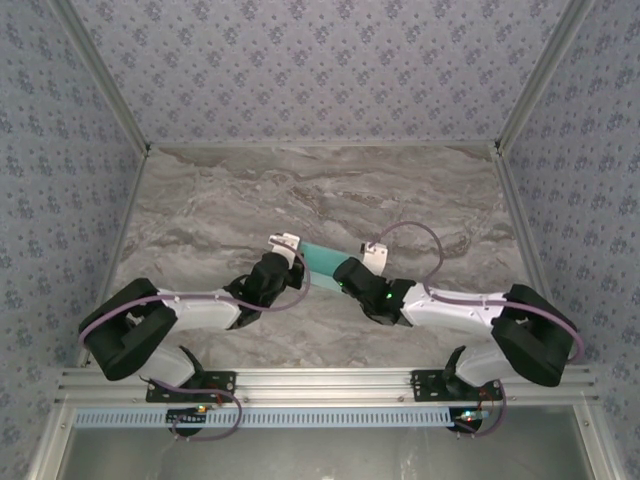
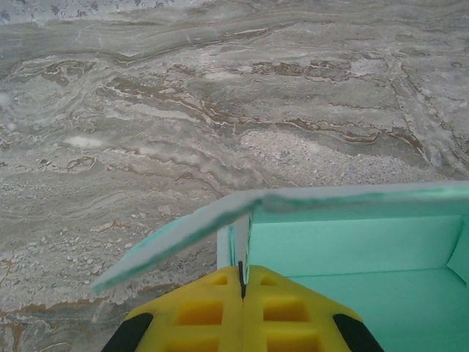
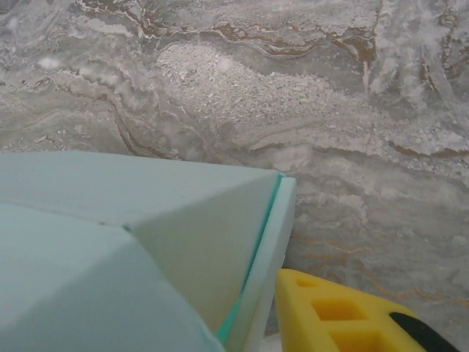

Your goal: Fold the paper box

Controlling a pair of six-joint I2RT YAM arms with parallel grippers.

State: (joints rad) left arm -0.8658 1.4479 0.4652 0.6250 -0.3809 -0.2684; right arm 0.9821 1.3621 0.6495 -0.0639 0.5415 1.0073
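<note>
1. Where the overhead camera looks down on the grey marbled table [image 1: 320, 190], the paper box [image 1: 325, 261] shows near its middle as a mint-green strip between the tips of the two arms.
2. From that view, the left gripper [image 1: 291, 250] meets the box's left end and the right gripper [image 1: 363, 258] meets its right end. Both arms reach in from the near corners with their elbows bent outward. The jaws are too small here to tell whether they are closed.
3. Blue patterned walls [image 1: 320, 60] stand around the table on three sides.
4. On the left wrist camera, the two yellow fingers [image 2: 198, 312] are pressed together. A thin upright wall of the box is caught in the seam between them, so this gripper is clamped on the box.
5. In that same view the box's open inside faces the camera, its mint floor and back wall lying to the right of the fingers. A flap [image 2: 172, 242] slants out and down to the left from the top edge, above the table.
6. On the right wrist camera, the box's pale outer panels take up the lower left, with a crease running across them. Its white cut edge runs down just beside a single yellow finger [image 3: 344, 315] at the bottom right.
7. The second finger is hidden behind the card, so I cannot tell whether the right gripper is closed on the box.
</note>
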